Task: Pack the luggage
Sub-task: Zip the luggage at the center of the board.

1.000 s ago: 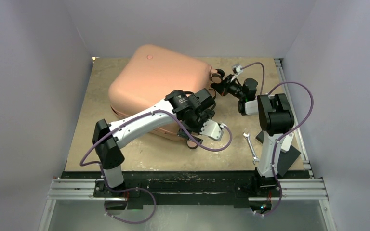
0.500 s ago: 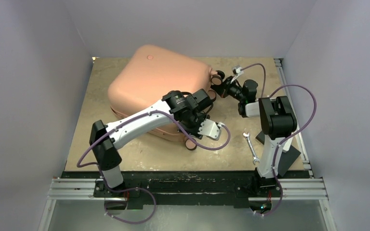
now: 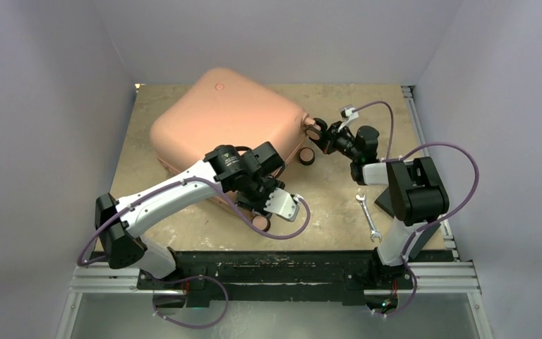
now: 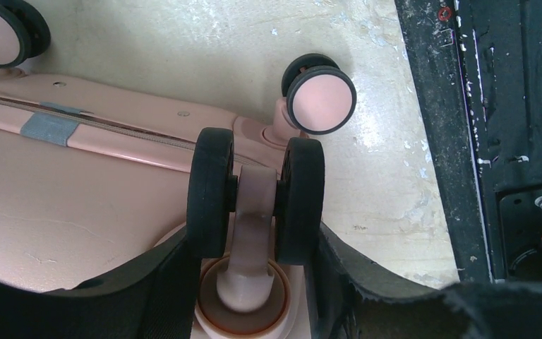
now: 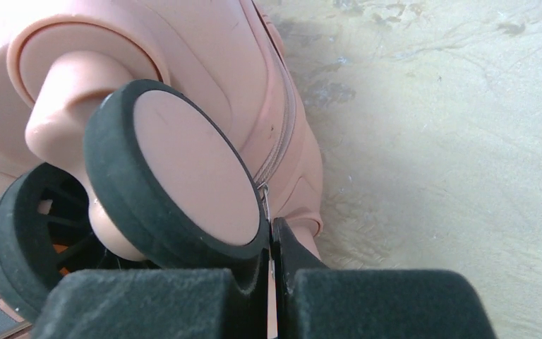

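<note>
Across the tan table [image 3: 324, 236], toward its far left, lies one pink suitcase [image 3: 219, 123], flat on its side with the lid down on the body. The packing looks mostly done to me. What seems left is the zip, and I can't tell how much of the seam is fastened. Two arms work at its near-right end. The left gripper [image 4: 251, 244] is clamped around a twin wheel [image 4: 212, 191], one finger outside each tyre, steadying the case as I read it. The right gripper [image 5: 272, 272] is pinched together beside another wheel [image 5: 183, 176], on what looks like the zip pull [image 5: 267, 205]. From the left wrist I count three wheel sets on the shell; a fourth I can't make out there. One wrench [image 3: 368, 216] lies loose on the table near the right arm, outside the case, and may yet need packing.
</note>
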`<action>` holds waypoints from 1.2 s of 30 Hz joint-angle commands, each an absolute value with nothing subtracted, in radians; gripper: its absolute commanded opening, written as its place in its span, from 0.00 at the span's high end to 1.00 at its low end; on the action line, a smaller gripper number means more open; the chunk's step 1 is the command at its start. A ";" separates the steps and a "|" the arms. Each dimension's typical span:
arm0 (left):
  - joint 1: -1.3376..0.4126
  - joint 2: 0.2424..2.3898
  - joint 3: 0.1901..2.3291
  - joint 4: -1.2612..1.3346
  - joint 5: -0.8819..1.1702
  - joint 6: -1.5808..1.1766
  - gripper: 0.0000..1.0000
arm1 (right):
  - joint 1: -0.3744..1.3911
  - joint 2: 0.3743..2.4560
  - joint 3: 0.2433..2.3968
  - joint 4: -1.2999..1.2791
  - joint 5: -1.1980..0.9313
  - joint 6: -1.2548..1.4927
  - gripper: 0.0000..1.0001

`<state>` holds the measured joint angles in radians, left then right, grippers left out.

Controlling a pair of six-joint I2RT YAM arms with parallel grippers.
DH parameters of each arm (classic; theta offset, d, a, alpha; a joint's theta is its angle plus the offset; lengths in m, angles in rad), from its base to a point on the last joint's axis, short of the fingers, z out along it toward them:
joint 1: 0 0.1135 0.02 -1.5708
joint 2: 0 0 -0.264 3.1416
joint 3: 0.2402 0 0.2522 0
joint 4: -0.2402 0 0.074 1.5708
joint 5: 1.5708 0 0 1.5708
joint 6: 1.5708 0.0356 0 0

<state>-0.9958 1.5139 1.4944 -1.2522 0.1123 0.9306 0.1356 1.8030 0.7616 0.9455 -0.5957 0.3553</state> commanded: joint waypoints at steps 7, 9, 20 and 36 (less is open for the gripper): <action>-0.988 1.387 1.373 -1.440 0.189 0.846 1.00 | 0.103 1.912 0.989 0.782 -0.390 0.307 1.00; -0.988 1.381 1.356 -1.442 0.196 0.839 1.00 | 0.102 1.945 1.037 0.774 -0.405 0.317 1.00; -0.991 1.356 1.250 -1.443 0.196 0.855 1.00 | 0.096 2.154 1.413 0.558 -0.647 0.280 1.00; -0.999 1.402 1.248 -1.439 0.158 0.884 1.00 | 0.131 2.494 1.967 0.306 -0.853 0.214 1.00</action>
